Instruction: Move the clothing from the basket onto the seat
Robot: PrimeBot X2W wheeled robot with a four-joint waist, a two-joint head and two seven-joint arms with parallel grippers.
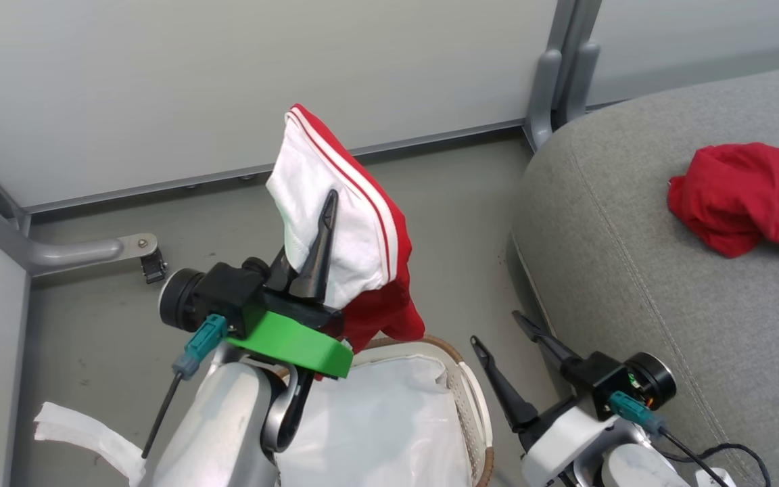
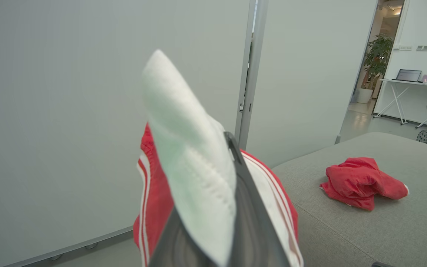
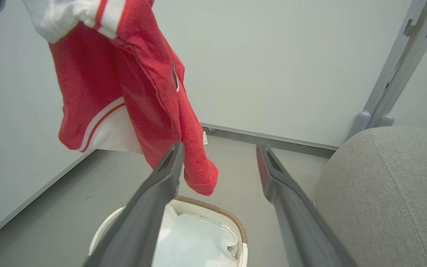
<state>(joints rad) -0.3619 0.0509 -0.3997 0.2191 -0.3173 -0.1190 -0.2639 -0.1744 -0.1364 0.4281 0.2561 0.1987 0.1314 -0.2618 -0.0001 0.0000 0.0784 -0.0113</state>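
Above basket (image 1: 472,399) | striped garment (image 1: 356,223) clamped in left pincer (image 1: 328,200) (dangling)

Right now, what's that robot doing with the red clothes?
The robot's left gripper is shut on a soft red-and-white striped garment, holding it up above the oval cream-white plastic basket with a brown woven rim. A plain red crumpled garment lies on the large light-grey fabric seat. The right gripper hangs open, holding nothing, between basket and seat.

Silver forearms (image 1: 220,419) carry a green bracket (image 1: 295,345), teal connectors (image 1: 203,338), tapered dark fingers (image 1: 318,260).
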